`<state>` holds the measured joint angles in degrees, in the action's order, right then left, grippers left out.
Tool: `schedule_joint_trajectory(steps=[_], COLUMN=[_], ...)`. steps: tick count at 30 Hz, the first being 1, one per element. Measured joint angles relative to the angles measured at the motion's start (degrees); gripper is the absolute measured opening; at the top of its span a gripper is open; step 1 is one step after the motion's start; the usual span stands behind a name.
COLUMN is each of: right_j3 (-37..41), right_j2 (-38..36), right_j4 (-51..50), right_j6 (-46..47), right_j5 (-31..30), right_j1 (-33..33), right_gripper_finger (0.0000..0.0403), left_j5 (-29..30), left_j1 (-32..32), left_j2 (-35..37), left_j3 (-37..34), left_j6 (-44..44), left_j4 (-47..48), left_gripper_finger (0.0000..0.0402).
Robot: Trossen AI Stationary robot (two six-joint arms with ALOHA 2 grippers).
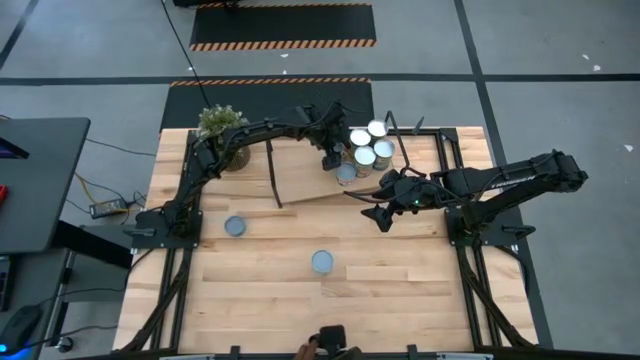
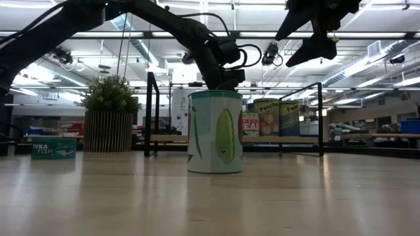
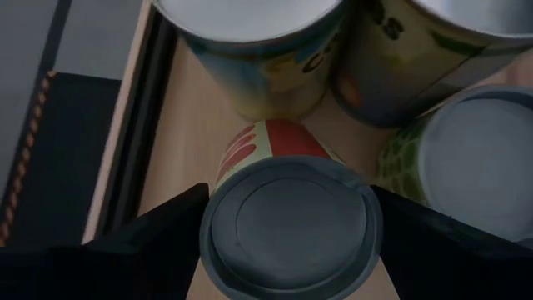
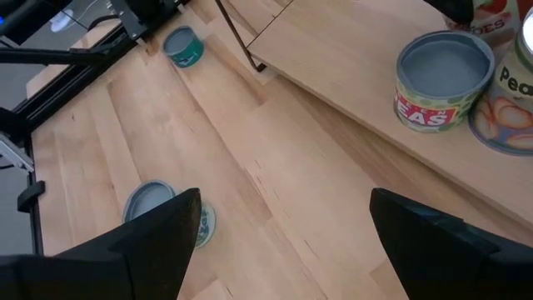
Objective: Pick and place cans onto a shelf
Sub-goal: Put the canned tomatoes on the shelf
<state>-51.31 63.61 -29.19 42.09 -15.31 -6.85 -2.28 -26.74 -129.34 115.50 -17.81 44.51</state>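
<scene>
The plywood shelf [image 1: 300, 175] lies tilted at the table's far middle, with several cans [image 1: 372, 142] standing at its right end. My left gripper [image 1: 333, 160] reaches down among them and is shut on a red-labelled can [image 3: 291, 221] with a grey top. My right gripper [image 1: 383, 212] hangs open and empty above the table just near of the shelf's right end; it also shows in the right wrist view [image 4: 283, 250]. Two more cans stand on the table: a low teal one [image 1: 235, 227] at the left and a taller one [image 1: 322, 262] in the middle. My left gripper pinches the red-labelled can between its two fingers [image 3: 166, 237], one on each side of the can's wall just under the top rim [image 3: 218, 196]. The fingers come from above, pointing down. The can is upright; whether its base rests on the shelf board I cannot tell.
A potted plant [image 1: 222, 125] stands at the far left beside the shelf. A peas can [image 4: 441, 79] stands on the shelf's near edge close to my left gripper. The shelf's black rod frame [image 1: 272, 175] sticks up at its left end. Bare tabletop lies near the front edge.
</scene>
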Motion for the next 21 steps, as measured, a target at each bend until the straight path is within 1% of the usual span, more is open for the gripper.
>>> schedule_joint_trajectory(steps=[4,10,17,21], right_j3=[0.0,0.0,0.0,0.0], right_j2=[0.0,0.0,0.0,0.0], right_j4=[0.0,0.0,0.0,0.0], right_j6=[0.2,0.5,0.3,0.2], right_j5=[0.0,0.0,0.0,0.0], right_j1=[0.0,0.0,0.0,0.0], right_gripper_finger=[0.0356,0.0356,0.0356,0.0356], left_j5=[0.7,0.8,0.8,0.8], left_j1=[0.4,0.8,0.9,1.0], left_j2=[0.0,0.0,0.0,0.0], left_j3=[0.0,0.0,0.0,0.0], left_j6=[-2.5,-2.5,2.1,2.2], left_j4=[-0.1,-0.6,-1.0,-1.5], left_gripper_finger=[0.0316,0.0316,0.0316,0.0316])
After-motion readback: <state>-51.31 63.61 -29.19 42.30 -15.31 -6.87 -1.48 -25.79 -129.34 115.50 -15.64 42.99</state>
